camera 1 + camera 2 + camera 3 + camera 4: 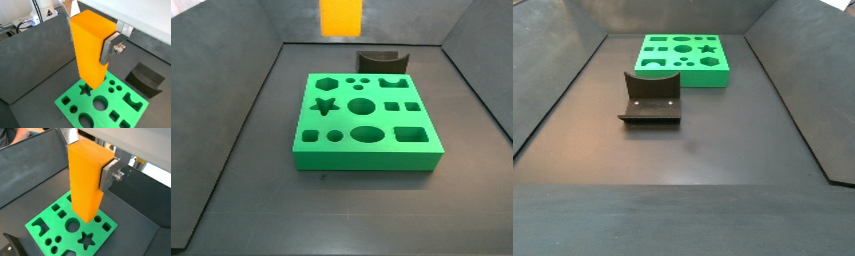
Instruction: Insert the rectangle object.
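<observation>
In both wrist views the pincer (100, 46) pinches the orange block (91, 47) upright, one silver finger (109, 174) flat against its side. The block hangs above the green board (67, 225), clear of its holes. In a side view the block (341, 16) shows at the top edge, above the dark curved piece (382, 62). Dark tabletop (714, 160) lies open around the board.

The gripper (100, 42) up over the bench holds a smooth matt orange rectangle object (90, 50), looks like plastic. Fingers (111, 48) are bare silver metal. Green board (366, 120) looks matt, foam-like.
</observation>
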Controlling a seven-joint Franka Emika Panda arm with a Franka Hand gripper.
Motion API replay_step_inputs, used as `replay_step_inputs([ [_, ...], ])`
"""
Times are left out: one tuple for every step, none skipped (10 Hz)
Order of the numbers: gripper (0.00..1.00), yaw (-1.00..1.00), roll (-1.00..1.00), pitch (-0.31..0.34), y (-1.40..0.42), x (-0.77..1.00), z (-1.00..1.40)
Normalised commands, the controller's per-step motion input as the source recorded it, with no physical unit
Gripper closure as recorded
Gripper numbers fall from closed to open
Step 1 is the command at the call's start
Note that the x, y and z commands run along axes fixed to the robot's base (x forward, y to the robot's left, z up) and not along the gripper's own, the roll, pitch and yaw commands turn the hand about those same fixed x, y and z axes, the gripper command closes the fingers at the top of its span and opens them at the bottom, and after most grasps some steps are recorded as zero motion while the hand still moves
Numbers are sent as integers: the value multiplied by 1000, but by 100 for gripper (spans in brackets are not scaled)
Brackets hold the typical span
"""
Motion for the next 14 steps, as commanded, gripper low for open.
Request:
replay_step_inputs([
  [100, 0, 130, 0, -234, 1000, 0],
  [100, 0, 129, 0, -234, 1000, 0],
  [100, 0, 129, 0, -234, 1000, 0],
  [100, 0, 130, 0, -234, 1000, 0],
  [100, 0, 129, 0, -234, 1000, 0],
  [100, 0, 126, 0, -217, 1000, 0],
  [100, 0, 114, 0, -189, 1000, 0],
  [100, 0, 109, 0, -169, 1000, 0],
  [100, 0, 109, 0, -169, 1000, 0],
  [100, 0, 109, 0, -163, 1000, 0],
  [100, 0, 109, 0, -140, 1000, 0],
  [100, 0, 106, 0, -131, 1000, 0],
  [100, 0, 106, 0, -129, 1000, 0],
  [100, 0, 93, 0, -77, 1000, -43],
])
